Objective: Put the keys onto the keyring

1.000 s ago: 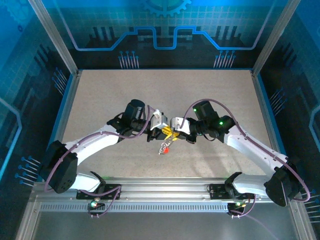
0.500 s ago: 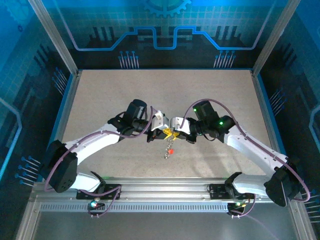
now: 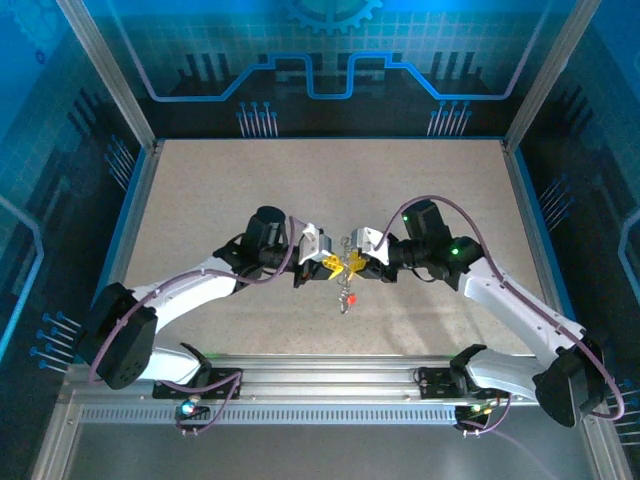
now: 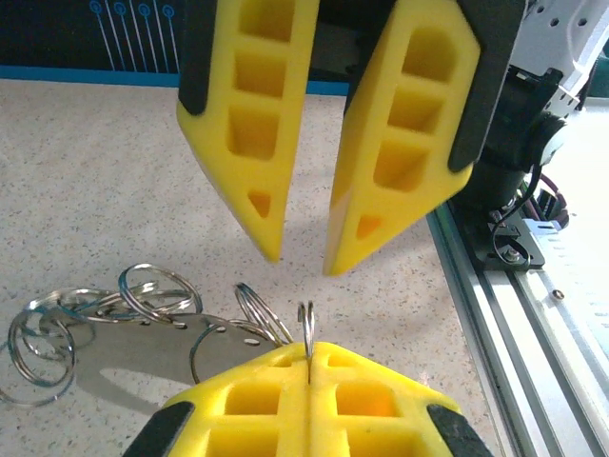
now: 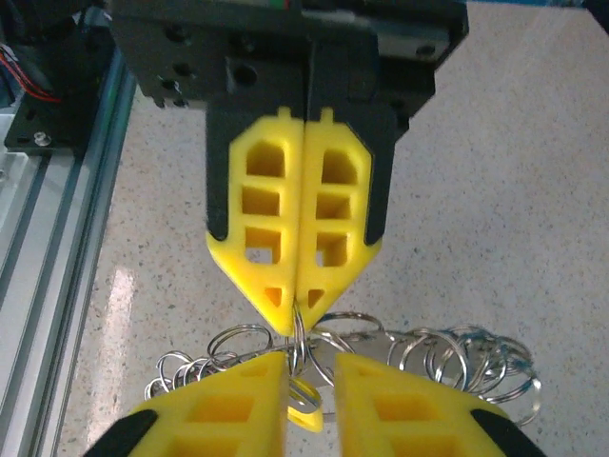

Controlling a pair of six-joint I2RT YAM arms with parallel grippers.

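The left gripper clamps the keyring above the counter. Facing it, the right gripper stands slightly parted, a red key dangling below.

White arms, purple cables, yellow fingers

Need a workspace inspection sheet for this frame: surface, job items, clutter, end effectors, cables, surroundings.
Surface: speckled beige table, no spills seen.
Job's things: keyring pinched upright; ring chain trails off beside it over the table; red key on the chain, on the bases' side of the tips.
Clutter: nothing seen.
End effectors: left end effector shut on the keyring; right end effector open, tip to tip with the left, at the ring.
Cables: purple cables loop along both arms, away from the tips.
Surroundings: blue printed walls; aluminium rail at the near edge.
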